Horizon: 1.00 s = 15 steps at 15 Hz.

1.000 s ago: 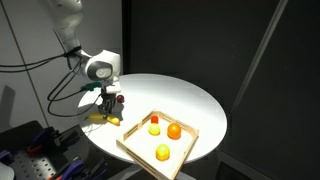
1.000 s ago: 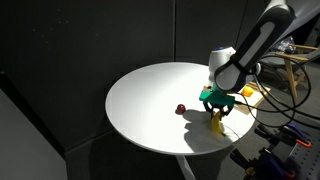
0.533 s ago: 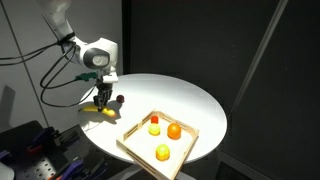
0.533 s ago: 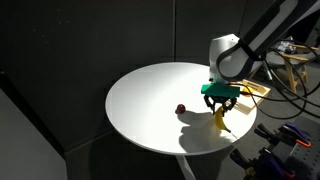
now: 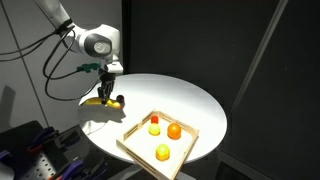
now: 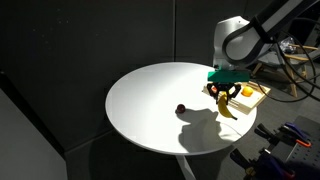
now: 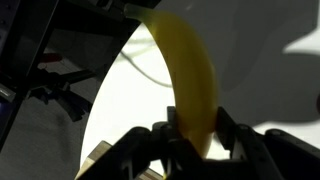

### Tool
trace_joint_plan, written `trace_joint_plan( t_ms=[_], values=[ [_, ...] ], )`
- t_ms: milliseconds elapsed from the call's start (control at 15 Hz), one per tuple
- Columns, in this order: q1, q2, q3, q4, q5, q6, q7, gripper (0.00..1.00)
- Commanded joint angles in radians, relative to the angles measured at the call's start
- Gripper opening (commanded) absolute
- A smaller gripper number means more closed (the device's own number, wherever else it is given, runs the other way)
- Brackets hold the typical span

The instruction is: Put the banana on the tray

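The banana point(image 5: 105, 100) is yellow and curved, and it hangs lifted above the round white table in my gripper point(image 5: 104, 93). In an exterior view the banana point(image 6: 227, 106) dangles below the gripper point(image 6: 224, 92). In the wrist view the banana point(image 7: 190, 70) runs up the frame, clamped between the two fingers of the gripper point(image 7: 194, 135). The light-wood square tray point(image 5: 138, 145) sits at the table's edge in an exterior view, apart from the gripper. Its corner point(image 6: 256, 92) shows behind the gripper in an exterior view.
The tray holds a small red thing, a yellow fruit point(image 5: 154, 125), an orange fruit point(image 5: 174, 130) and another yellow fruit point(image 5: 162, 152). A small dark red fruit point(image 6: 181, 109) lies on the white table point(image 6: 150, 100). Cables and equipment point(image 5: 30, 140) stand beside the table.
The gripper has risen with the banana, lifting it off the tabletop and well above it. The small red fruit stays on the table.
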Motion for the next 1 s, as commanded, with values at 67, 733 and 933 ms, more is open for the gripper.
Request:
trace_joint_plan(
  t_ms=[67, 733, 933],
  values=[
    [-0.057, -0.084, 0.009, -0.004, -0.019, -0.068, -0.156, 0.16],
    [-0.163, -0.102, -0.024, 0.135, -0.068, -0.307, -0.594, 0.16],
    [-0.186, -0.087, -0.038, 0.185, -0.101, -0.333, -0.654, 0.16]
  ],
)
